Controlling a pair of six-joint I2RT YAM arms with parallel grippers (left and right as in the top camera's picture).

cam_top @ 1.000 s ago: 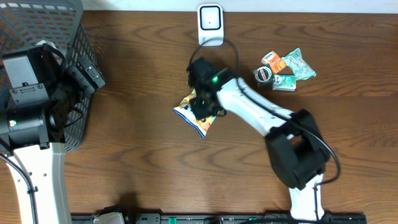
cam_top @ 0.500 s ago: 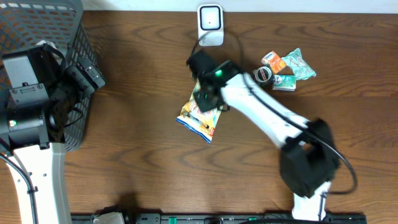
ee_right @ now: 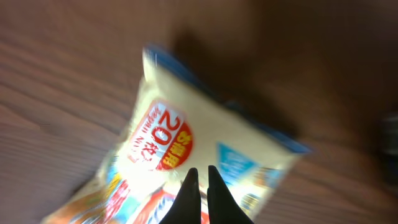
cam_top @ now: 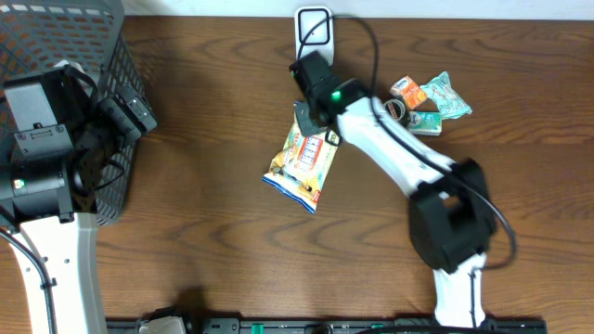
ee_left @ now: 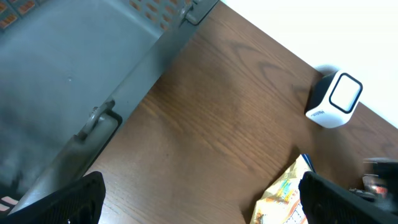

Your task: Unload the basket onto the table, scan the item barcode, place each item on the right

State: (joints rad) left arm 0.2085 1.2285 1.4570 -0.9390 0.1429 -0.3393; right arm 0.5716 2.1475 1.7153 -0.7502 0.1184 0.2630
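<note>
A grey mesh basket [cam_top: 111,46] fills the worktop's [cam_top: 204,241] far left corner, the left pincer [ee_left: 202,196] spread wide beside it. The snack bag [cam_top: 302,162], loose under the shut right pincer [ee_right: 200,177], is near the far edge's middle, just before the white scanner [cam_top: 314,32].

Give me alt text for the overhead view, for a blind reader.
The right gripper hovers shut over a snack bag, just below the white scanner. The left arm sits by a grey basket at left; small packets lie at right.
</note>
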